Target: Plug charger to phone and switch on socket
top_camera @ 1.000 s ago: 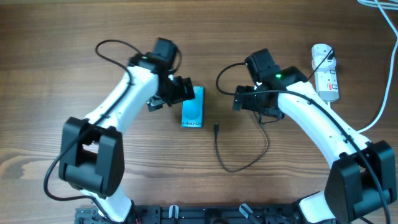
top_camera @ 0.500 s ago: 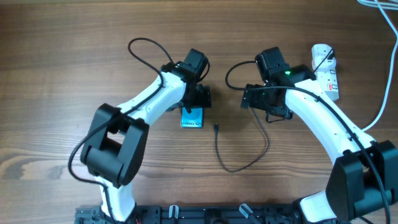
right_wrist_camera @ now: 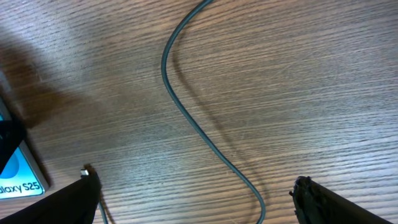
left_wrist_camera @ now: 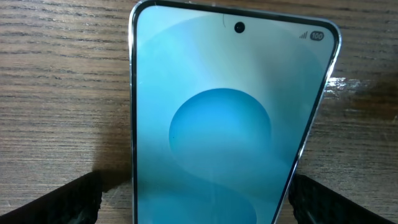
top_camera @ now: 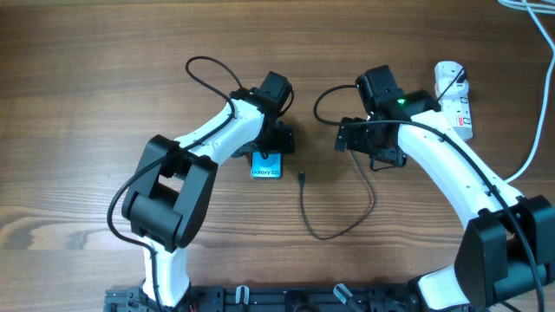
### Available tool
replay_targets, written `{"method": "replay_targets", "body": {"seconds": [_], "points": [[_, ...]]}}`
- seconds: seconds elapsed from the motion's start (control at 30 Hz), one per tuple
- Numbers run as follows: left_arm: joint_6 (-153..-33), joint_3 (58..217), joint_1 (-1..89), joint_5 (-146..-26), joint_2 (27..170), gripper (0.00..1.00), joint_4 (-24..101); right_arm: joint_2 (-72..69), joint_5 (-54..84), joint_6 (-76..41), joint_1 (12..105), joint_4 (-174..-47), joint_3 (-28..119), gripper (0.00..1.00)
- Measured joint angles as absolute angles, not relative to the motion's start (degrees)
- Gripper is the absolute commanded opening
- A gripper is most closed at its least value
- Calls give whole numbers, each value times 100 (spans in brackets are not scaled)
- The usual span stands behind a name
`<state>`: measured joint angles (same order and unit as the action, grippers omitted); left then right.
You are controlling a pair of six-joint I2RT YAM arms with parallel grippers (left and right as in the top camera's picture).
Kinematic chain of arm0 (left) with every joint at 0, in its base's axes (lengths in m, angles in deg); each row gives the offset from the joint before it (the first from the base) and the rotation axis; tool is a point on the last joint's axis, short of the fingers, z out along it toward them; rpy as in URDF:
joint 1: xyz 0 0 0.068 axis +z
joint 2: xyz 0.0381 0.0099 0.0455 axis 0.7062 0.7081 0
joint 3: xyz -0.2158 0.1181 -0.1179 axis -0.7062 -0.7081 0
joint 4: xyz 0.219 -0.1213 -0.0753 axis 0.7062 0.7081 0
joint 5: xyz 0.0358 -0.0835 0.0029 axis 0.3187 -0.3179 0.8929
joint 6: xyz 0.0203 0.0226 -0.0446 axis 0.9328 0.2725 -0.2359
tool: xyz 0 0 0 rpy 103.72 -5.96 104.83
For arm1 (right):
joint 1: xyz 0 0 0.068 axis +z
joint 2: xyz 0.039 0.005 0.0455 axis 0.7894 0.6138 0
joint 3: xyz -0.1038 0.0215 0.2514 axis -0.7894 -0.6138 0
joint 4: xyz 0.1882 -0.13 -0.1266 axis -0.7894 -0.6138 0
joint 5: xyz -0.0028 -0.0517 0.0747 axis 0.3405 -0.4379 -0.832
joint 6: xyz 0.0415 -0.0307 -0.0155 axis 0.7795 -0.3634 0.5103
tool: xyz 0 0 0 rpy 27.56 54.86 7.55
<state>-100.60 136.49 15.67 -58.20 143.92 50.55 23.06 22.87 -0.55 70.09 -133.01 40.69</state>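
The phone (top_camera: 267,165) lies flat on the wooden table, teal screen up, with its "Galaxy S25" end toward the front. My left gripper (top_camera: 276,139) hovers over its far end. In the left wrist view the phone (left_wrist_camera: 230,124) fills the frame, and the left gripper (left_wrist_camera: 196,208) stands open with one dark finger (left_wrist_camera: 68,202) on either side of it. The charger (top_camera: 312,227) loops across the table, its plug tip (top_camera: 301,178) just right of the phone. My right gripper (right_wrist_camera: 199,208) is open above the cable (right_wrist_camera: 186,112), with the plug tip (right_wrist_camera: 87,169) by its left finger. The socket (top_camera: 457,106) lies at the far right.
A thick white cord (top_camera: 533,147) runs down the table's right edge from the socket. The robots' own black wires arch above both wrists. Bare wood lies to the left of the left arm and along the front of the table.
My left gripper swung right and now sits over the phone, covering its far end. The right gripper shifted slightly right. Phone, charger and socket have not moved.
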Motion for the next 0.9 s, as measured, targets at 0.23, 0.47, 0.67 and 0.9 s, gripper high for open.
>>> {"method": "replay_targets", "body": {"seconds": [0.23, 0.47, 0.67, 0.9], "points": [[-10036, 13673, 1567, -5820, 14407, 89, 5055, 2306, 2204, -53, 7009, -13347, 4069, 100], [-9907, 13711, 1525, -5803, 14438, 75, 4928, 2306, 2202, -53, 7009, -13386, 4069, 100], [-9883, 13715, 1517, -5803, 14438, 91, 4937, 2306, 2029, -53, 7009, -13395, 4069, 100], [-9488, 13778, 1427, -5862, 14471, 93, 5103, 2306, 1797, -53, 7009, -13432, 4069, 100]]}}
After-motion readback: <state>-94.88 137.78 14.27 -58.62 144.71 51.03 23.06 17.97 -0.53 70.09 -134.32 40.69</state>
